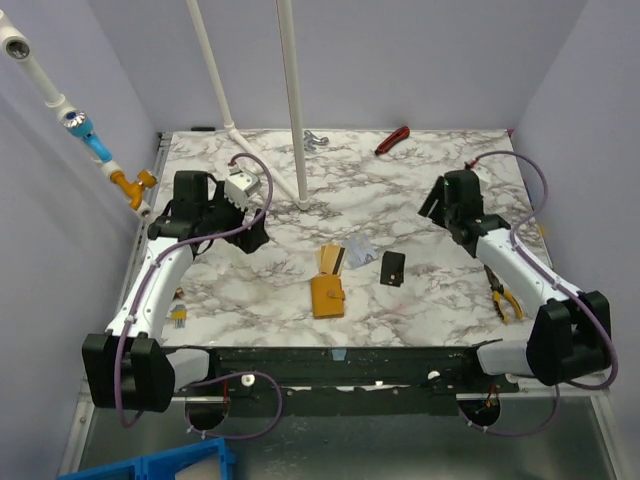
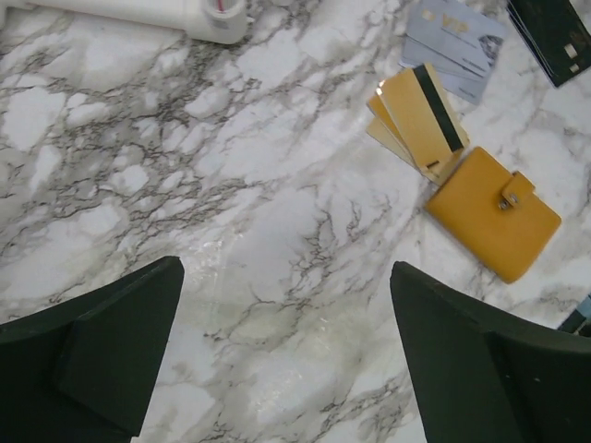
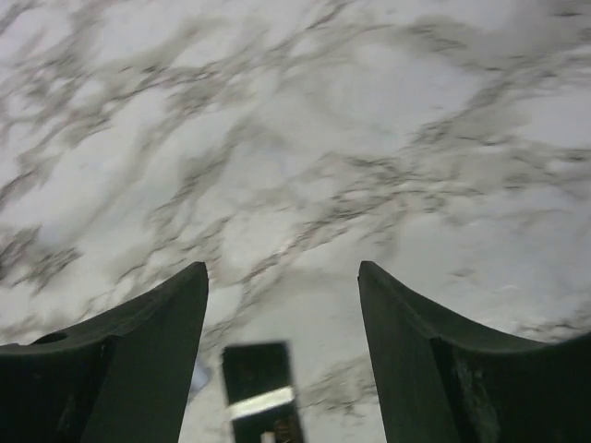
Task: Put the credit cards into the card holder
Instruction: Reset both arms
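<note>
Two gold-tan credit cards point(image 2: 420, 120) with a dark stripe lie fanned on the marble, also seen mid-table point(image 1: 333, 259). Pale grey-blue credit cards point(image 2: 452, 46) lie just beyond them point(image 1: 358, 251). A yellow card holder point(image 2: 492, 212) with a snap tab lies shut beside the gold cards point(image 1: 328, 296). Black credit cards lie to its right, blurred in the right wrist view point(image 3: 261, 392). My left gripper point(image 2: 286, 268) is open over bare marble, left of the cards point(image 1: 250, 235). My right gripper point(image 3: 282, 268) is open and empty, up and right of the black cards point(image 1: 432, 205).
A white pole point(image 1: 293, 100) stands at the back centre, and its base point(image 2: 138, 14) shows in the left wrist view. A red-handled tool point(image 1: 392, 140) and a metal clip point(image 1: 318, 138) lie at the far edge. Yellow-handled pliers point(image 1: 505, 300) lie at right, a small tool point(image 1: 178, 315) at left.
</note>
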Tool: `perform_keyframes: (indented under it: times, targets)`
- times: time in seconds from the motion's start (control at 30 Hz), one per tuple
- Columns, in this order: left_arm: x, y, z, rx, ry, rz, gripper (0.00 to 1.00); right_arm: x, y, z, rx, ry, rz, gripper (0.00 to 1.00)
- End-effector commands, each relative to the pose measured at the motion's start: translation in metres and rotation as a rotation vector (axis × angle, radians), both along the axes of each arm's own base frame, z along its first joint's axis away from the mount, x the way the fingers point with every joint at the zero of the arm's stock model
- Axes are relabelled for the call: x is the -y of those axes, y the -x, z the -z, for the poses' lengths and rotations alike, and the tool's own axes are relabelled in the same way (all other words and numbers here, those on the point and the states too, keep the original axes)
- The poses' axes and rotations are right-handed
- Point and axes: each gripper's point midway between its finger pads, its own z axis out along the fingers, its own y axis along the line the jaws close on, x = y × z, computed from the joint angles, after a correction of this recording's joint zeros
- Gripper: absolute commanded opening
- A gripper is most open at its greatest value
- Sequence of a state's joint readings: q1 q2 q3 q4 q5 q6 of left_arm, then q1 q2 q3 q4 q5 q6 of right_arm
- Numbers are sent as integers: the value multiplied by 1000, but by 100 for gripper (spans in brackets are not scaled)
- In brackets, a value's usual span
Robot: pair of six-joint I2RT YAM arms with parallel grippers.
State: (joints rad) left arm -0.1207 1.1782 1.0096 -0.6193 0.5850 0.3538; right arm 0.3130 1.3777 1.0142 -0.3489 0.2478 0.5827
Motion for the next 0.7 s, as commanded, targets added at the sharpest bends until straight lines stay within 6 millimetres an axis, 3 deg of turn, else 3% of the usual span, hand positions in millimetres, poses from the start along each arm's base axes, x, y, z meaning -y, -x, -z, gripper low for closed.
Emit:
perform_keyframes:
  times: [0.0, 0.1, 0.23, 0.47, 0.67]
  targets:
    - [-13, -42, -6, 94, 137, -94, 98, 74, -13, 8, 240, 203, 203, 70]
    - [-25, -59, 3, 201, 193, -141, 98, 106, -8, 16, 313, 291, 358, 77]
    - [-26, -68, 6, 338, 251, -142, 98, 123, -7, 29, 345, 367, 418, 79]
    - [-27, -70, 29, 341, 315, -156, 98, 130, 2, 33, 494, 370, 399, 80]
    - [-37, -70, 31, 357, 325, -201, 99, 135, 12, 41, 565, 365, 410, 80]
